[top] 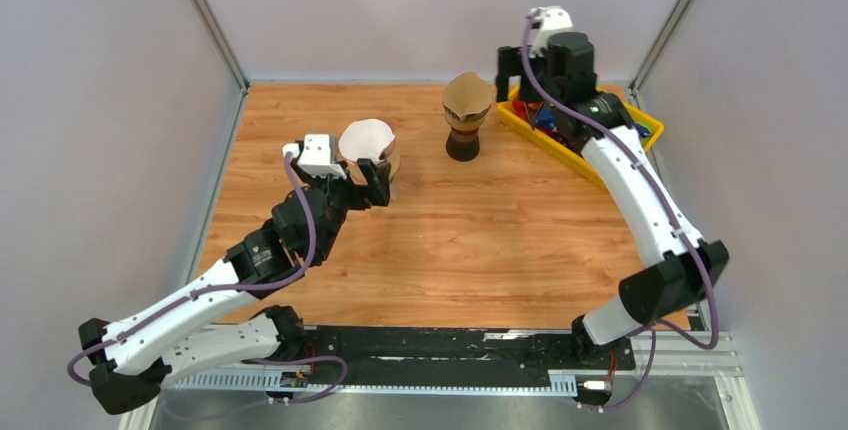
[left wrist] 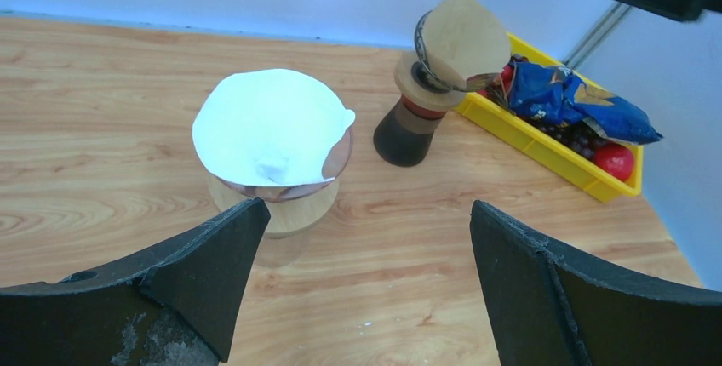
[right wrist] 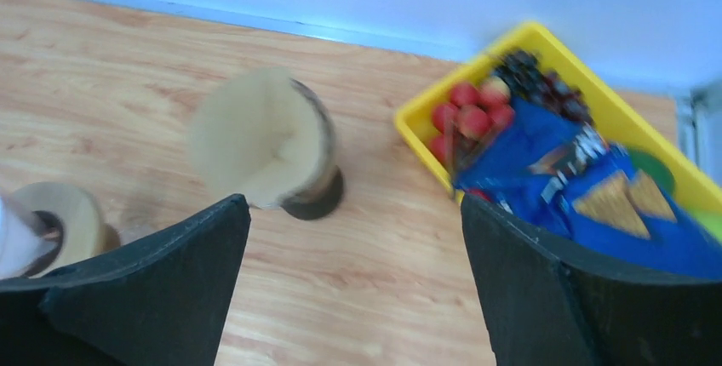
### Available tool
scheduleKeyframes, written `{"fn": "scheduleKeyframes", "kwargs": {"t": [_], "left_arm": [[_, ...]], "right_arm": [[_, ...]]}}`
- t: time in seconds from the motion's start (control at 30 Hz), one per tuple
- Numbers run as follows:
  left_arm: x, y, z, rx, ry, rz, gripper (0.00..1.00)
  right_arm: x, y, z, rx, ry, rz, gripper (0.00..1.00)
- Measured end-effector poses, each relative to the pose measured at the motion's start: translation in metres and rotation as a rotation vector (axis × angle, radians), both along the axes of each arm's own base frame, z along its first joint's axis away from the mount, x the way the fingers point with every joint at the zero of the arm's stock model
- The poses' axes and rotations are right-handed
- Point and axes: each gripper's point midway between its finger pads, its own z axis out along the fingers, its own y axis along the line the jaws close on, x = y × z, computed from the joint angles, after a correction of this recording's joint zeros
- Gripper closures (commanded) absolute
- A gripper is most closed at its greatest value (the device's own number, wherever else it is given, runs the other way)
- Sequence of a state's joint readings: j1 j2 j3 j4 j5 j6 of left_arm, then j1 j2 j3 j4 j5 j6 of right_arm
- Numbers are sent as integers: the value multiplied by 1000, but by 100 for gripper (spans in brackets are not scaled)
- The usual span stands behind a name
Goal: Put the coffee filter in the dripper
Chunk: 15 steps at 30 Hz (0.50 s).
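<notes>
A white coffee filter [top: 366, 140] sits open in a glass dripper [top: 388, 164] on a wooden base at the left middle of the table. It also shows in the left wrist view [left wrist: 268, 128], with the dripper [left wrist: 285, 208] under it. My left gripper [top: 365, 187] is open and empty, just in front of that dripper and not touching it [left wrist: 366, 281]. A brown filter [top: 468, 97] sits in a dark dripper [top: 463, 140] further back. My right gripper [top: 514, 78] is open and empty, raised to the right of it [right wrist: 358, 281].
A yellow tray [top: 560, 148] with blue snack bags and red fruit stands at the back right, under my right arm; it also shows in the right wrist view [right wrist: 511, 47] and the left wrist view [left wrist: 545, 149]. Grey walls close in the table's sides and back.
</notes>
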<state>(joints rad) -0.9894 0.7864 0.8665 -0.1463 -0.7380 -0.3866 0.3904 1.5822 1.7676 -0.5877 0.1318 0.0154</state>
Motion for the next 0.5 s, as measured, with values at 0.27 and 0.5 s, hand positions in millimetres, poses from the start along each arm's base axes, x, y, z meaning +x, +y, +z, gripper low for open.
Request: {"fn": "scheduleKeyframes", "kwargs": {"t": [0.27,0.5], "left_arm": [[33,42,-7,32,70,160,0],[54,118,-24,-35,130,396,0]], "right_arm": [[-39,-136,-66,170,25,-349,0],[-89,-170,-110,241,-23,-514,0]]}}
